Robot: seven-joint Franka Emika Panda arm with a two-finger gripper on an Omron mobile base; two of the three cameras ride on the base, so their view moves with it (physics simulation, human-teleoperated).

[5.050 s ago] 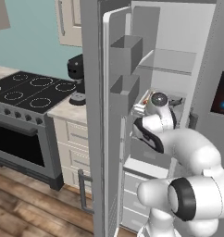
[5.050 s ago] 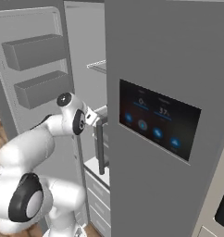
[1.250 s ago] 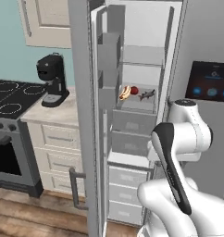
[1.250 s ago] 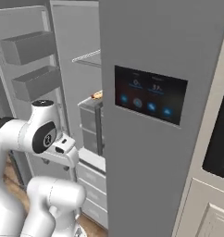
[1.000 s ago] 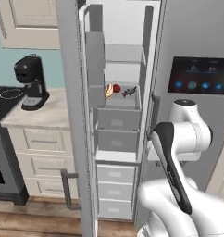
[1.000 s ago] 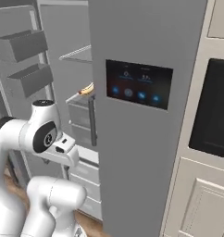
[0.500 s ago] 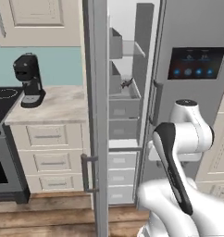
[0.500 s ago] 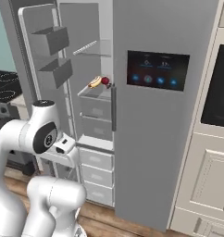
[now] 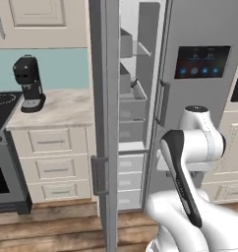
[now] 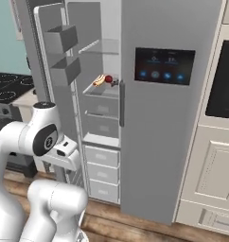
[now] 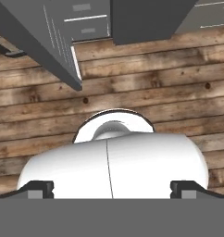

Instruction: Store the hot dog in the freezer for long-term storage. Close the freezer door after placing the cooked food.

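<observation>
The hot dog (image 10: 99, 82) lies on a shelf inside the freezer (image 10: 103, 118), beside a small red item, at about the height of the fridge handle. The freezer door (image 10: 69, 104) stands wide open to the left with two grey bins on its inner face; the left base view shows this freezer door (image 9: 104, 123) edge-on. My arm is folded low in front of the base, away from the shelf. In the hand view my gripper (image 11: 111, 189) points down at the wooden floor, fingertips (image 11: 40, 188) far apart, open and holding nothing.
The other fridge door with the dark touchscreen (image 10: 164, 65) is shut, right of the freezer. A black coffee machine (image 9: 27, 83) stands on the counter at left, with a stove (image 10: 7, 87) beyond it. A built-in oven (image 10: 223, 80) is at far right. The door's bottom edge (image 11: 44, 41) hangs above the floor.
The whole scene has shifted: the base has driven back and turned, so the fridge looks farther off. The arm stays folded, the hot dog stays on its shelf, the freezer door is still open.
</observation>
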